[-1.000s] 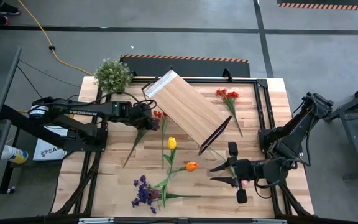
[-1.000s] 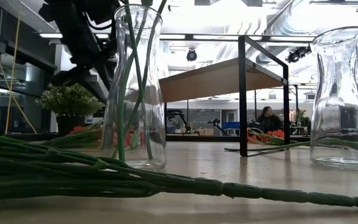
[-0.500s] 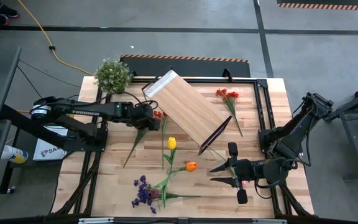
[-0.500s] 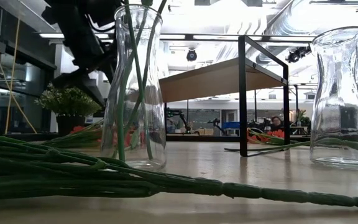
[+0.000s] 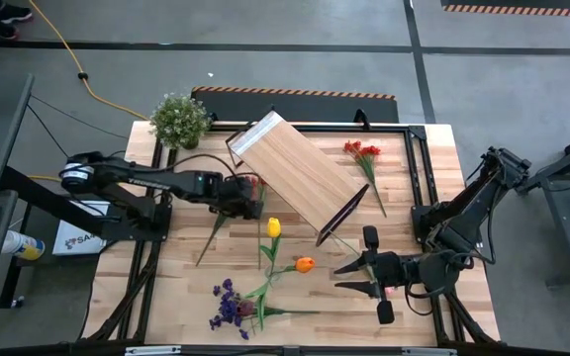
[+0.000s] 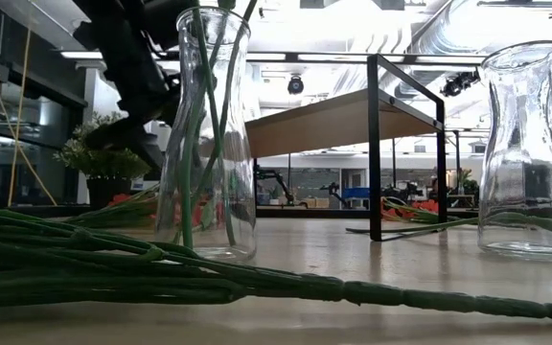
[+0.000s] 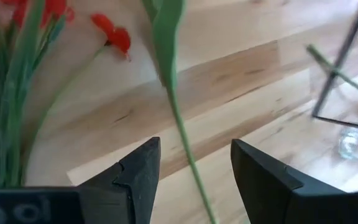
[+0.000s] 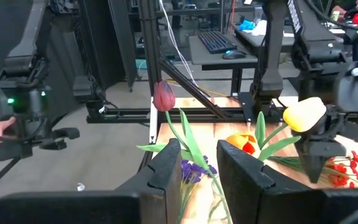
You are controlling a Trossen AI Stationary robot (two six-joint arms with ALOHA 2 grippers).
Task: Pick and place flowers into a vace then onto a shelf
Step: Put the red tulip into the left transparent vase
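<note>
Reaching down beside the shelf, the left gripper (image 5: 249, 195) hangs with jaws spread above a green stem, not pinching; centre it before closing. The right gripper (image 5: 361, 276) waits near the orange tulip (image 5: 305, 264), fingers slightly parted, empty.

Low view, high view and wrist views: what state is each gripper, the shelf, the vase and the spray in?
left gripper: open, green stem below its fingers, not gripped.
right gripper: open, holding nothing.
shelf: upright on its frame.
left vase: upright, stems inside.
red spray: lying flat.
</note>
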